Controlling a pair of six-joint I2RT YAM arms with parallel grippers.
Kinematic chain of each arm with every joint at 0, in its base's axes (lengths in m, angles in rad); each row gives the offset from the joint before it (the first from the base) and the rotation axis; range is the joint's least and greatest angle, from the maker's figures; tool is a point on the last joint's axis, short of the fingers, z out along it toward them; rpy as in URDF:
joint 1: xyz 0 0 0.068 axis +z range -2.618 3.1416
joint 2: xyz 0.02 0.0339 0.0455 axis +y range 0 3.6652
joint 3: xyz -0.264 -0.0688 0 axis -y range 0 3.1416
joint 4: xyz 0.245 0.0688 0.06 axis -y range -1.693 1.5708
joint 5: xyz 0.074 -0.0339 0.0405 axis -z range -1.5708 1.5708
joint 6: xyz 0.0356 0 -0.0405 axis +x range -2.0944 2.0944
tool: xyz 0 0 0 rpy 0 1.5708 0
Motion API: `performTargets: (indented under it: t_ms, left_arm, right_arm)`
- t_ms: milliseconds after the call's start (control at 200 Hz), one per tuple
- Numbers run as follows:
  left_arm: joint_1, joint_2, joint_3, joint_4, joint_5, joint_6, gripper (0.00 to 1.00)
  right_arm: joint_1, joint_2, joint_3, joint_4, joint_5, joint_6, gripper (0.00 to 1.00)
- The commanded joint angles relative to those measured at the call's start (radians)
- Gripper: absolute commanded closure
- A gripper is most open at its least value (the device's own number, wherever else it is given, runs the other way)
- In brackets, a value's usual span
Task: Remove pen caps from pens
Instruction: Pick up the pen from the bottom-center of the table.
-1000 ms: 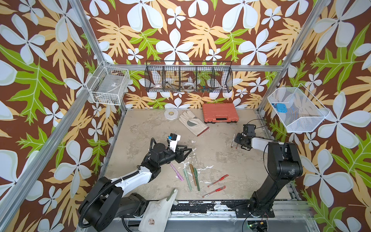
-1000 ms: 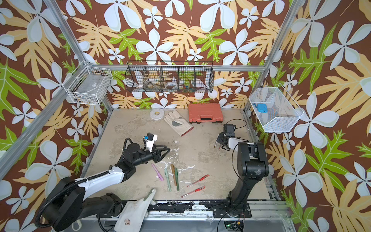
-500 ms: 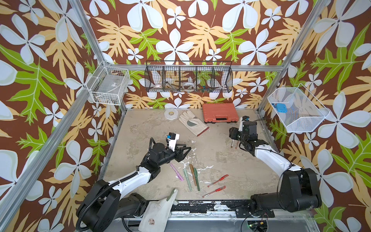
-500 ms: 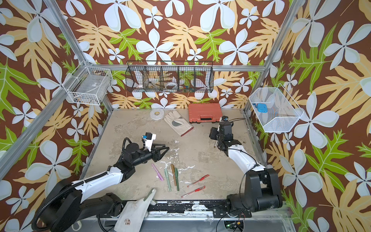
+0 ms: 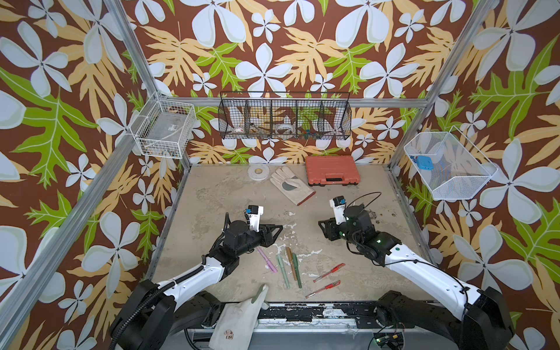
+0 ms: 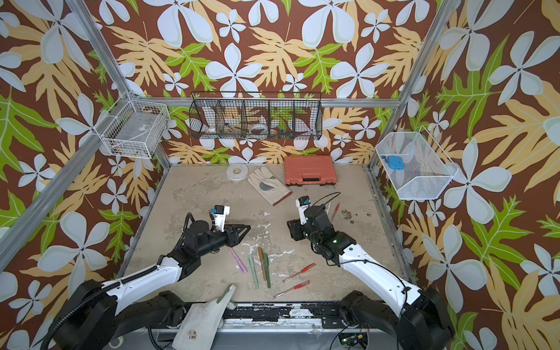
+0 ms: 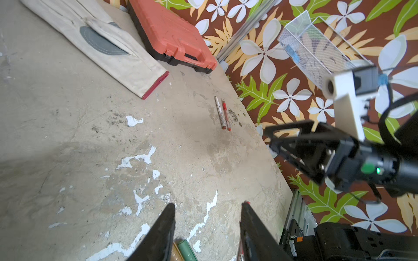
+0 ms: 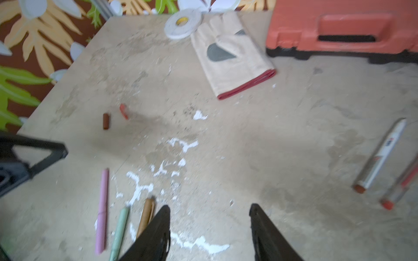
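1. Top views: the left gripper hangs over the table, jaws parted, holding nothing. The right gripper faces it, also parted and empty.
   - Toward the front lie the pink pen, pale green pen, brown pen and dark green pen. Beside them are two red gel pens.
   - All look light, stiff and smooth, so they would likely roll under a nudge.
   - The cap seams are too small to read here.
   - The white marker shows in only one top view, just past the right wrist.

2. Left wrist view: the left gripper is part open and empty.
   - The dark green pen and the brown one poke in at the frame edge, the rest cut off.
   - The white marker and a red gel pen lie side by side near the table's far edge.
   - I cannot tell which end of either is the capped one.

3. Right wrist view (blurred): the right gripper is open and empty.
   - The pink pen and pale green pen are near. The brown pen is partly behind a finger.
   - A dark red cap and a red cap lie loose, near each other but apart.
   - My judgement on the grip: one gripper pinches the barrel at mid-length and the other takes the cap, pulling straight along the pen. The caps are probably a friction fit, so a shallow pinch may slip.
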Motion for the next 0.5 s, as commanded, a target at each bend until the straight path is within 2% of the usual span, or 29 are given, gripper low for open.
performTargets:
  t_ms: [0,205,335,495]
  left_arm:
    - [-0.001,-0.032,-0.008,-0.016,-0.045,-0.007,0.52]
    - [-0.001,-0.059,-0.016,-0.1,-0.108,-0.002,0.51]
    - [-0.001,-0.006,0.008,-0.108,-0.042,0.008,0.51]
    - [-0.003,0.05,0.04,-0.133,-0.01,0.013,0.52]
  right_arm:
    - [0.096,-0.022,-0.03,-0.086,0.058,0.077,0.45]
    - [0.271,0.012,-0.044,-0.162,0.056,0.18,0.5]
    - [0.378,0.089,-0.025,-0.202,0.068,0.209,0.5]
    - [0.452,0.149,-0.03,-0.183,0.05,0.243,0.52]
